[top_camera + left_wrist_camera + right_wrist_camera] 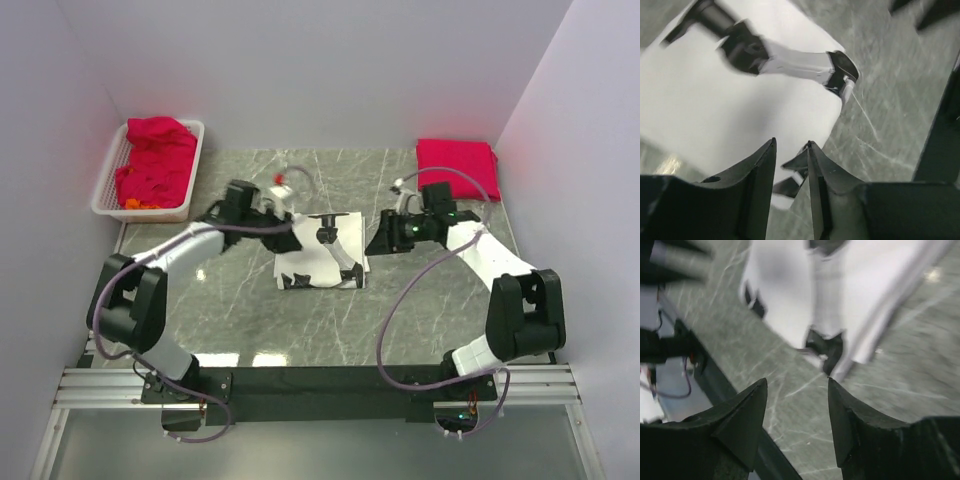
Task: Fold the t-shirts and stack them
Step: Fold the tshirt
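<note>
A white t-shirt (320,255) with black prints lies folded in the middle of the table (250,310). The left gripper (287,237) is at its left edge, fingers narrowly apart and empty. The right gripper (384,238) is just beside its right edge, wider and empty. Folding looks done; stacking likely means gripping and carrying it to the red folded shirt (455,158), which only the overhead view shows.

1. We see a white t-shirt (320,250) printed with scattered black patches.
2. The folded shirt (457,157) is a plain crimson-pink.
3. The basket (108,180) is white. The shirts (158,160) heaped in it are the same crimson-pink, beside an orange scrap (145,203).
4. The table (240,310) is grey-green marble with pale veins.
5. We find the left arm (180,245) and right arm (490,262) white with black joints.
6. The left gripper (791,142) and right gripper (797,381) are black.
</note>
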Action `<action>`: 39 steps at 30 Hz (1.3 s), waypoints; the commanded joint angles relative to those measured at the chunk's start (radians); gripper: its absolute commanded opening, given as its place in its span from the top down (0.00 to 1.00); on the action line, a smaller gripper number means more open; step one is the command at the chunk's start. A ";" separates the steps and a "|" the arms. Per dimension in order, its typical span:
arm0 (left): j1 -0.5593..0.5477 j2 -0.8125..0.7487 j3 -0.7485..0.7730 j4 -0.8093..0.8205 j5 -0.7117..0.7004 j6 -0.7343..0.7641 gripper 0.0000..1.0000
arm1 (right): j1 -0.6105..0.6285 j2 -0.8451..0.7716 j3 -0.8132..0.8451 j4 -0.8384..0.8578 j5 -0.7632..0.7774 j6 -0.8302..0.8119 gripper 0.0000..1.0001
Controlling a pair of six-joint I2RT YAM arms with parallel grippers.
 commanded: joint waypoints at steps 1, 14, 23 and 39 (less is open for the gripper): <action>-0.205 -0.062 -0.035 0.028 -0.227 0.280 0.61 | -0.116 0.030 -0.067 0.080 0.035 0.118 0.41; -0.626 0.070 -0.113 0.356 -0.504 0.641 0.59 | -0.222 0.144 -0.112 0.195 -0.028 0.307 0.35; -0.658 0.228 -0.086 0.402 -0.587 0.744 0.59 | -0.224 0.164 -0.162 0.248 -0.085 0.336 0.27; -0.592 0.230 0.009 0.324 -0.424 0.638 0.99 | -0.224 0.259 -0.153 0.352 -0.089 0.445 0.09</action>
